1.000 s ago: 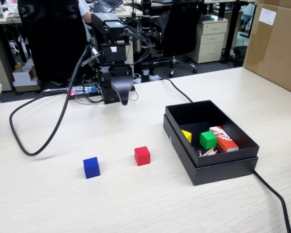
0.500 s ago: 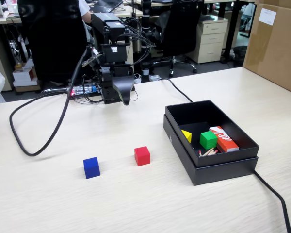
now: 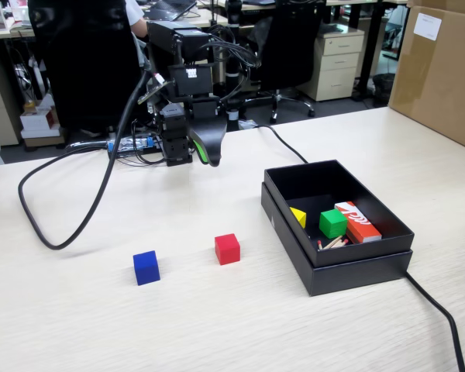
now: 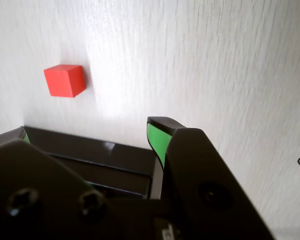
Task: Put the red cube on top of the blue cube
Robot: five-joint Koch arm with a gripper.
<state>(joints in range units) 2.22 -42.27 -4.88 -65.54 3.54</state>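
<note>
The pincer (image 3: 205, 159) has turned a little toward the black box (image 3: 337, 263) and its jaws have parted, so a green pad now shows. It holds nothing. The red cube (image 3: 227, 249) sits on the bench (image 3: 217, 325) well below and ahead of the pincer, and the blue cube (image 3: 146, 267) beside it, apart. The approach has only begun.

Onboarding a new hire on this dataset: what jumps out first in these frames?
Two small matte cubes sit apart on the pale wooden table: the blue cube to the left in the fixed view, the red cube to its right. A black open box holding colourful blocks sits further right. The black arm's gripper hangs open above the table behind them, holding nothing.
</note>
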